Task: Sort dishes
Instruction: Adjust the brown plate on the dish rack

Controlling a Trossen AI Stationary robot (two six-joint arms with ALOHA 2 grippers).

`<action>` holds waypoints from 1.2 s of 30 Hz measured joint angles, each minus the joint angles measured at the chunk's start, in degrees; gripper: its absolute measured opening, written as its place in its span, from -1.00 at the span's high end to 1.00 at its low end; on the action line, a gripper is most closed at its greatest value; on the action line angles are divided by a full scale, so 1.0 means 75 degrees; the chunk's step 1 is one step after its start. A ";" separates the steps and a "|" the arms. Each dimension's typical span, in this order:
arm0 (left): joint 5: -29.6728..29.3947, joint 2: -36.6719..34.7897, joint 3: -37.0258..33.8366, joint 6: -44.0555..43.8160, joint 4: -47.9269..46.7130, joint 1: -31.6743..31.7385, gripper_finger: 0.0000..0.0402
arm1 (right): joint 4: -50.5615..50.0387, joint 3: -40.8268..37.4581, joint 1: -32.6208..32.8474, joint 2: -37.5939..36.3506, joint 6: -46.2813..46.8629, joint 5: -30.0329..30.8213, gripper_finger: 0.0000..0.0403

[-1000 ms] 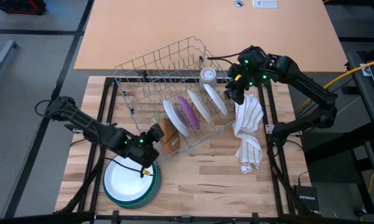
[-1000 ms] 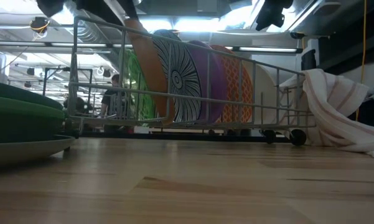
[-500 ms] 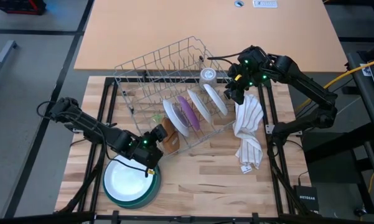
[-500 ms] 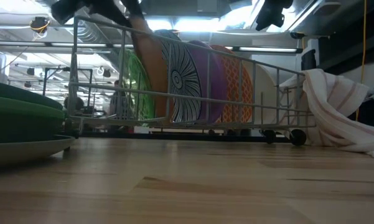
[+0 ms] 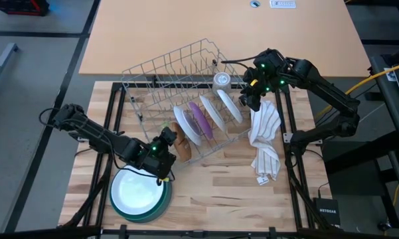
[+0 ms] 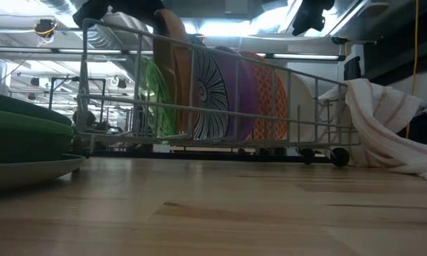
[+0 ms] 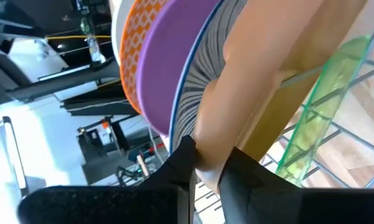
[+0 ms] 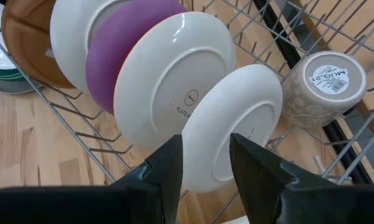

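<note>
Brown plate (image 7: 249,93) rim, seemingly pinched by left gripper (image 7: 210,163) jaws

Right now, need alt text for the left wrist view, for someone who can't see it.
The left end effector is closing its two dark fingers on the rim of a brown plate standing on edge in the wire rack. A striped plate, a purple one and an orange-patterned one stand beyond it, and a clear green dish on its other side.

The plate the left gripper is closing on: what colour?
Brown plate, clearest in the left wrist view.
</note>
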 joint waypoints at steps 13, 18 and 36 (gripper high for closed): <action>-0.0630 0.0000 0.0000 0.0183 0.0163 0.0090 0.86 | 0.0000 0.0000 0.0000 0.0000 0.0000 -0.0001 0.33; -0.0748 -0.0002 0.0000 0.0361 0.0195 0.0090 0.90 | 0.0000 0.0000 0.0000 0.0000 0.0000 -0.0002 0.33; -0.0536 -0.0189 0.0000 0.1398 0.1110 0.0633 0.91 | -0.0009 0.0000 -0.0001 0.0000 0.0001 -0.0002 0.33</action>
